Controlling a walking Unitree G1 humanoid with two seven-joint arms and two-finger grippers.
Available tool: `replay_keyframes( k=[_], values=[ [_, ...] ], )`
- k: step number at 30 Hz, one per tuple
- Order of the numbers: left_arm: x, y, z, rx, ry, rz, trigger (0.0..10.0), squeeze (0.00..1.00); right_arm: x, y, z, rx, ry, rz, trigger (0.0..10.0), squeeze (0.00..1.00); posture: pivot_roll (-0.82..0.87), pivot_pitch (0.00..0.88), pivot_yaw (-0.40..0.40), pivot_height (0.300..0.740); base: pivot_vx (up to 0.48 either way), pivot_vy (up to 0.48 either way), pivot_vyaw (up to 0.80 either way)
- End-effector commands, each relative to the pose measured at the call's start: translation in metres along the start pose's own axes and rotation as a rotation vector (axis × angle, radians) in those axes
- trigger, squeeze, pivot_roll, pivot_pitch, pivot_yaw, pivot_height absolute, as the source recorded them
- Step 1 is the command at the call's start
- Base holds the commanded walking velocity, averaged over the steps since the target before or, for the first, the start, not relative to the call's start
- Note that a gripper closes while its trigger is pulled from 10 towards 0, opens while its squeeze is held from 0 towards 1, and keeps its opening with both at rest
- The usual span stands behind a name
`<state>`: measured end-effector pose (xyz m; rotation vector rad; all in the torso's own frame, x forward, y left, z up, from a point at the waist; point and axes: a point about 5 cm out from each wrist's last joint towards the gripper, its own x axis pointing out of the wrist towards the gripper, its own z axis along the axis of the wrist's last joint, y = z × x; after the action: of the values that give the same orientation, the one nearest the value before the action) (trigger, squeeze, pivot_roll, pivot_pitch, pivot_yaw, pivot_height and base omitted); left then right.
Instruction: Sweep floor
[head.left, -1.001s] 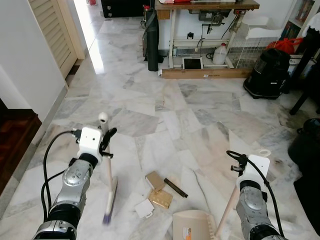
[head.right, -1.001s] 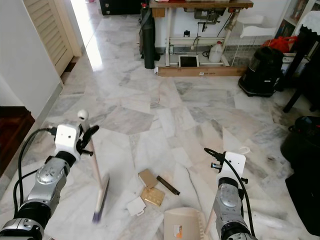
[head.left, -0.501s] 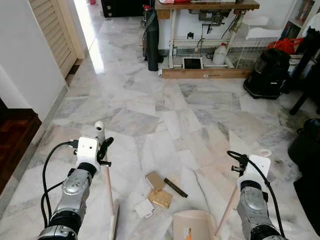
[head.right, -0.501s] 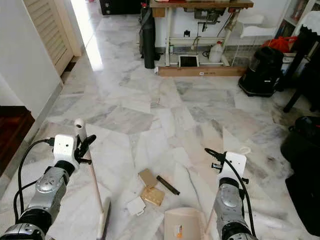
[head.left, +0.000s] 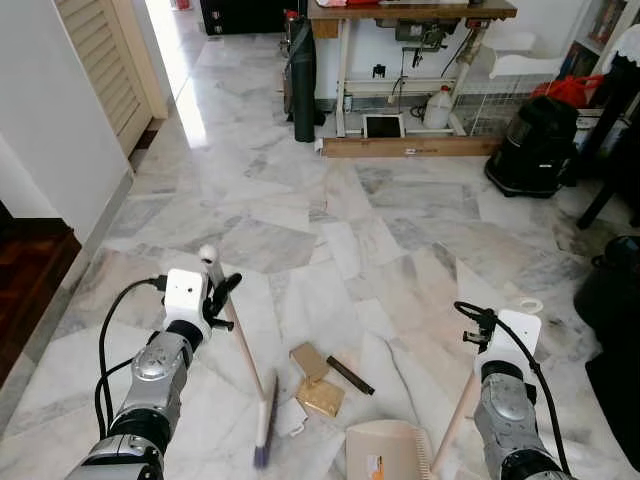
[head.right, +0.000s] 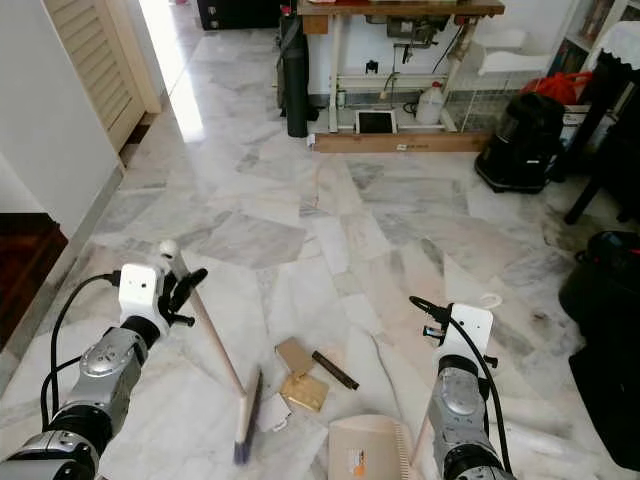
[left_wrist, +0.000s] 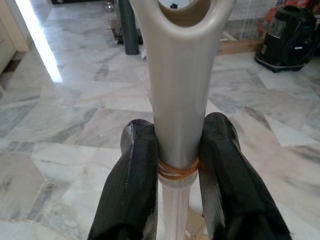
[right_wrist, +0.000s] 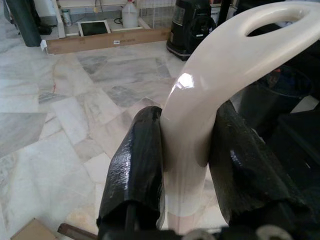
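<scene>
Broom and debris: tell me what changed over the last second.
The left gripper, clamped on the broom handle, swung the brush head across the floor toward the robot's right, up to the white scrap beside the cardboard pieces. The right gripper stayed clamped on the dustpan handle; dustpan, cardboard pieces and dark stick lie as before.

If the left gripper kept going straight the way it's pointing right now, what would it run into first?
The left gripper, jaws clamped on the broom handle, points across bare marble floor. The way looks free up to the dark upright bag by the table, though depth is hard to judge.
</scene>
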<state>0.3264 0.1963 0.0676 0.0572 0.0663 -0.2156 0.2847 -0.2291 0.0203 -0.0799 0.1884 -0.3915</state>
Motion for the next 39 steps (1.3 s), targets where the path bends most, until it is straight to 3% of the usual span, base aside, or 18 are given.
replay_keyframes(
  k=[1, 16, 21, 28, 33, 35, 39],
  values=[
    [0.002, 0.005, 0.003, 0.002, 0.010, -0.006, 10.0, 0.00, 0.001, -0.002, 0.000, -0.017, 0.003, 0.000, 10.0, 0.00, 0.02, 0.000, -0.011, 0.740, 0.000, 0.000, 0.00],
    [0.002, 0.000, 0.003, -0.010, 0.006, -0.059, 10.0, 0.00, 0.000, -0.004, -0.002, -0.022, 0.007, 0.001, 10.0, 0.00, 0.02, 0.000, -0.014, 0.740, 0.000, 0.000, 0.00],
    [0.004, -0.007, 0.001, -0.071, 0.031, -0.125, 10.0, 0.00, -0.001, -0.004, -0.002, -0.021, 0.006, 0.002, 10.0, 0.00, 0.02, 0.000, -0.013, 0.740, 0.000, 0.000, 0.00],
    [0.011, -0.023, 0.008, -0.225, 0.027, -0.246, 10.0, 0.00, 0.000, -0.006, -0.001, -0.023, -0.001, -0.006, 10.0, 0.00, 0.02, 0.000, -0.012, 0.740, 0.000, 0.000, 0.00],
    [0.013, -0.036, 0.013, -0.275, 0.025, -0.287, 10.0, 0.00, 0.001, -0.006, 0.001, -0.021, -0.006, -0.006, 10.0, 0.00, 0.02, 0.000, -0.011, 0.740, 0.000, 0.000, 0.00],
    [0.015, -0.043, 0.023, -0.351, -0.013, -0.312, 10.0, 0.00, 0.002, -0.004, 0.002, -0.019, -0.008, -0.005, 10.0, 0.00, 0.03, 0.000, -0.011, 0.740, 0.000, 0.000, 0.00],
    [0.016, -0.044, 0.034, -0.379, -0.050, -0.318, 10.0, 0.00, 0.002, -0.003, 0.003, -0.016, -0.009, -0.001, 10.0, 0.00, 0.03, 0.000, -0.011, 0.740, 0.000, 0.000, 0.00]
  ],
)
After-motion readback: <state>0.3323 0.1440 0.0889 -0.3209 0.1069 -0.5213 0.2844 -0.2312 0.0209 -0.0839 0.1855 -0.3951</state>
